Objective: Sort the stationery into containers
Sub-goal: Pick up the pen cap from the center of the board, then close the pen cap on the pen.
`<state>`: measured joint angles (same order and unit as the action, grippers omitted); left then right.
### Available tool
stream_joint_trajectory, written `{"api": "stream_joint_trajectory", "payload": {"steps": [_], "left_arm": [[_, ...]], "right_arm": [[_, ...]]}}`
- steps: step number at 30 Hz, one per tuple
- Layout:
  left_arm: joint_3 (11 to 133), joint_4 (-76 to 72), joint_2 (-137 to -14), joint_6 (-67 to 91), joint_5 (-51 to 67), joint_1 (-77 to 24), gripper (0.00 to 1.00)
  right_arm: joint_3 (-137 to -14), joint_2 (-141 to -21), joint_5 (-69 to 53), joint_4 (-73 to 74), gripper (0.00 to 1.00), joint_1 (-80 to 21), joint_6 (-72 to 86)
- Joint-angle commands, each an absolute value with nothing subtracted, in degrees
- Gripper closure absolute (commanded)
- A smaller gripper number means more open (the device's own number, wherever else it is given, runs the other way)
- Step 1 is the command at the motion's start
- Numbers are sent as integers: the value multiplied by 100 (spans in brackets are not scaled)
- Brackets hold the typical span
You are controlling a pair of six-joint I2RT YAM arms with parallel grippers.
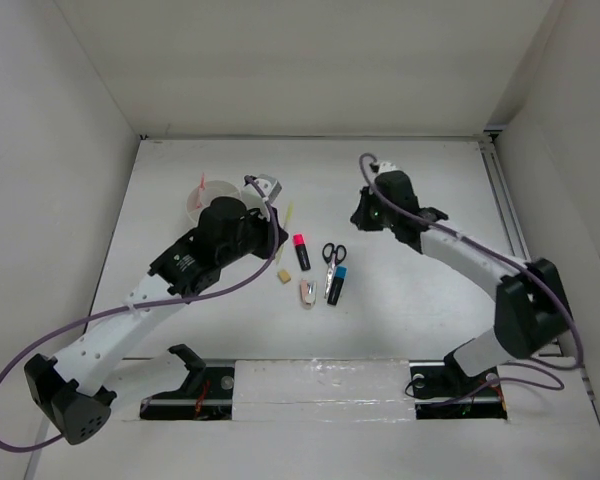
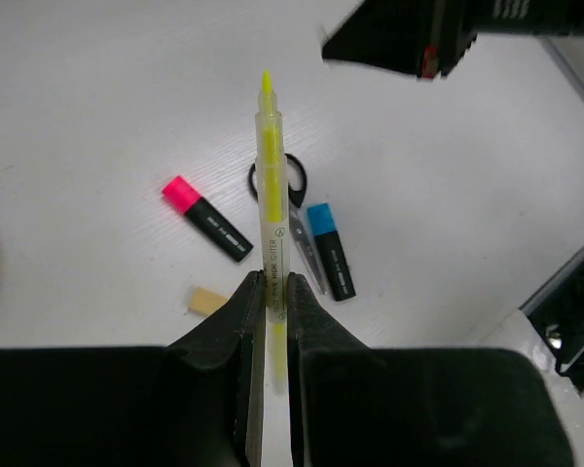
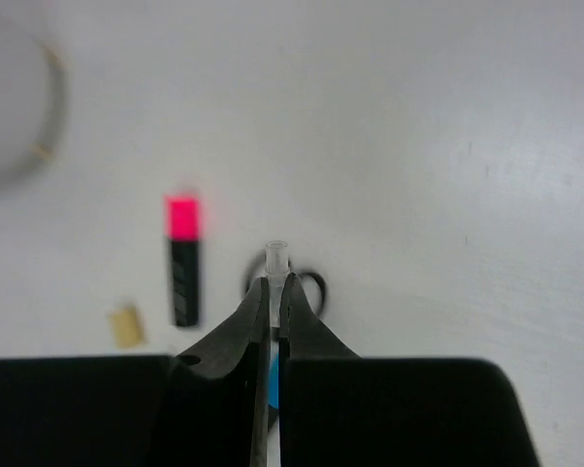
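Left pincer (image 2: 273,282): closed tight on the lower part of the yellow stick (image 2: 271,175), whose tip points out above the scissors (image 2: 284,190).

Right pincer (image 3: 275,284): closed fully, nipping a small clear tube (image 3: 275,255) at the fingertips.

The tray (image 1: 195,203) sits at the far left of the surface (image 1: 430,180), beside the left arm, with a pink pen (image 1: 202,184) standing in it.

Lying loose mid-surface are a pink-capped highlighter (image 1: 301,250), a blue-capped highlighter (image 1: 338,283), an eraser (image 1: 283,277) and a white-pink piece (image 1: 307,291).
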<state>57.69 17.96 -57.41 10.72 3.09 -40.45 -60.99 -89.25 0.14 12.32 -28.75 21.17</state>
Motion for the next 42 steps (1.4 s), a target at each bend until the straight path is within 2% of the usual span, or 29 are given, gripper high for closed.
{"api": "stream_joint_trajectory", "payload": {"steps": [1,5,14,19,26,42], "left_arm": [[5783,1301,-5511,1063,1107,-4052,100],[6003,1048,-5791,1388,1809,-3885,100],[5897,475,-5678,1529,2706,-3806,100],[5897,475,-5818,1529,2769,-3806,100],[5845,536,-5889,1529,2707,-3806,100],[5897,466,-5836,1529,2707,-3806,100]], "right_arm": [[-5977,-7894,-152,-665,100,-2935,3240],[-5503,-7322,394,-2036,100,-3085,4647],[-4413,-7383,-210,-5472,100,-3401,6440],[-4359,-7506,-755,-5783,100,-3401,6732],[-4157,-7129,-870,-5749,100,-3401,6662],[-4157,-7189,-1187,-5950,100,-3814,6144]]}}
